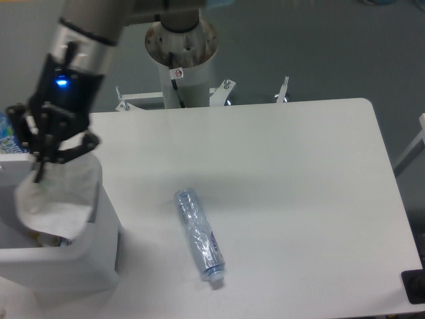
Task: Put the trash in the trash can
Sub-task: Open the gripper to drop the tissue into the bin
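My gripper [41, 161] is shut on the white paper napkin [56, 201], which hangs down over the open top of the white trash can [73, 262] at the left edge of the table. The napkin covers much of the bin's opening and its grey flap. The crushed clear plastic bottle [200, 234] lies flat on the table to the right of the bin, cap end toward the front edge, well apart from the gripper.
An uncrushed bottle with a blue-green label [6, 136] peeks in at the far left behind the bin, partly hidden by the gripper. The arm's base column [180, 56] stands behind the table's back edge. A dark object [414, 286] sits at the right front corner.
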{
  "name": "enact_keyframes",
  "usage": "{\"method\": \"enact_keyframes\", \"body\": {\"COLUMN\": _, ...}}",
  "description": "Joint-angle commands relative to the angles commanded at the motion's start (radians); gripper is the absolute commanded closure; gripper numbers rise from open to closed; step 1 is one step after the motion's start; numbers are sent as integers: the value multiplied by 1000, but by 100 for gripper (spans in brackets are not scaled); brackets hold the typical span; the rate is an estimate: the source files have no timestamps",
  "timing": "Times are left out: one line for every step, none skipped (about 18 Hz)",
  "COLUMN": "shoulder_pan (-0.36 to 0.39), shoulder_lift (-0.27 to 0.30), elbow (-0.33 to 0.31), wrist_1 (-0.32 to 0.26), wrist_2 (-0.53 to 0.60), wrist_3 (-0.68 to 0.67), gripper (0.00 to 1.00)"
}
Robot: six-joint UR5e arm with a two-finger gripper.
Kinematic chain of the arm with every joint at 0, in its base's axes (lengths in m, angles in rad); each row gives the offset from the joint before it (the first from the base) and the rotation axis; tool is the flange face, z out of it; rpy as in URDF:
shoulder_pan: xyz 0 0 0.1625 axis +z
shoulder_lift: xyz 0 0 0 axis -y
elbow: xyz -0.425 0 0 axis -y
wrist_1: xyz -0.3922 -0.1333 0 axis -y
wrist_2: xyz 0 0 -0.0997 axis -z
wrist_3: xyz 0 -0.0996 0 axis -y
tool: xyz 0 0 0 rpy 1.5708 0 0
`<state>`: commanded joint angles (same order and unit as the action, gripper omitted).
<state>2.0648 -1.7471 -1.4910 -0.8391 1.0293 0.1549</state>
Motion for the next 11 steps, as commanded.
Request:
{"method": "enact_keyframes", "body": {"shoulder_pan": -2, "shoulder_lift": -8, "elbow": 3, "wrist_1": 0, "wrist_2": 0, "wrist_3": 2, "gripper": 75}}
{"method": "enact_keyframes", "body": {"shoulder_pan": -3, "shoulder_lift": -17, "elbow": 9, "wrist_1": 2, "wrist_2": -2, "wrist_3": 11, "gripper": 54}}
{"method": "enact_keyframes", "body": {"shoulder_pan": -3, "shoulder_lift": -19, "elbow": 18, "wrist_1": 5, "wrist_2": -2, "wrist_3": 12, "gripper": 30}}
{"method": "enact_keyframes", "body": {"shoulder_pan": -3, "shoulder_lift": -20, "elbow": 28, "wrist_1": 15, "wrist_2": 0, "wrist_3": 12, "gripper": 18}}
{"method": "enact_keyframes", "body": {"shoulder_pan": -3, "shoulder_lift": -19, "elbow": 31, "wrist_1": 24, "wrist_2": 0, "wrist_3": 9, "gripper": 15}}
{"method": "enact_keyframes", "body": {"shoulder_pan": -3, "shoulder_lift": -17, "elbow": 35, "wrist_1": 29, "wrist_2": 0, "wrist_3": 9, "gripper": 13}}
{"method": "enact_keyframes", "body": {"shoulder_pan": -2, "shoulder_lift": -15, "elbow": 37, "wrist_1": 29, "wrist_2": 0, "wrist_3": 6, "gripper": 12}}
{"method": "enact_keyframes", "body": {"shoulder_pan": -2, "shoulder_lift": -12, "elbow": 37, "wrist_1": 29, "wrist_2": 0, "wrist_3": 8, "gripper": 10}}
{"method": "enact_keyframes", "body": {"shoulder_pan": -2, "shoulder_lift": -12, "elbow": 37, "wrist_1": 29, "wrist_2": 0, "wrist_3": 6, "gripper": 9}}
{"method": "enact_keyframes", "body": {"shoulder_pan": -2, "shoulder_lift": -12, "elbow": 38, "wrist_1": 29, "wrist_2": 3, "wrist_3": 6, "gripper": 9}}
{"method": "enact_keyframes", "body": {"shoulder_pan": -2, "shoulder_lift": -15, "elbow": 44, "wrist_1": 29, "wrist_2": 3, "wrist_3": 8, "gripper": 9}}
